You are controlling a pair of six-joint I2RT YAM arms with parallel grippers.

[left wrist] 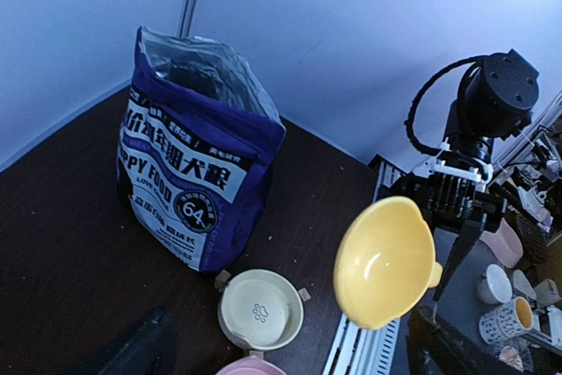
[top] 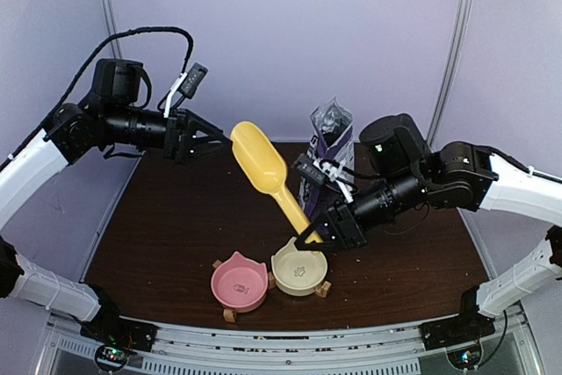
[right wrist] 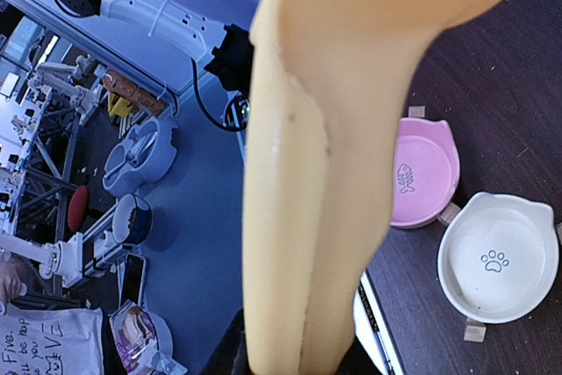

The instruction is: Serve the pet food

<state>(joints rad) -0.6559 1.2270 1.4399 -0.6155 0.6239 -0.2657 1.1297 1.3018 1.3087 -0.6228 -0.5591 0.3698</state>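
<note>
Pet food cannot be seen anywhere in these views. My guess is that it is all inside the open bag (top: 331, 151) just behind the right gripper (top: 314, 233), though the bag's mouth is too dark to be sure.

The right gripper is clamped on the handle end of the yellow scoop (top: 261, 167). The cup of the scoop slants up and away from those fingers, and the left wrist view shows it empty. The left gripper (top: 211, 136) sits close to the tip of the cup, holds nothing, and its fingers look spread wide.

The cream bowl (top: 299, 270) lies just below the right gripper and the pink bowl (top: 239, 283) just to the left of that. Both are bare.

I judge that serving has hardly begun. The scoop is in hand, but it has yet to be filled from the bag and tipped into a bowl.

Count: one bag, one scoop, two bowls, and no kibble visible to count.
</note>
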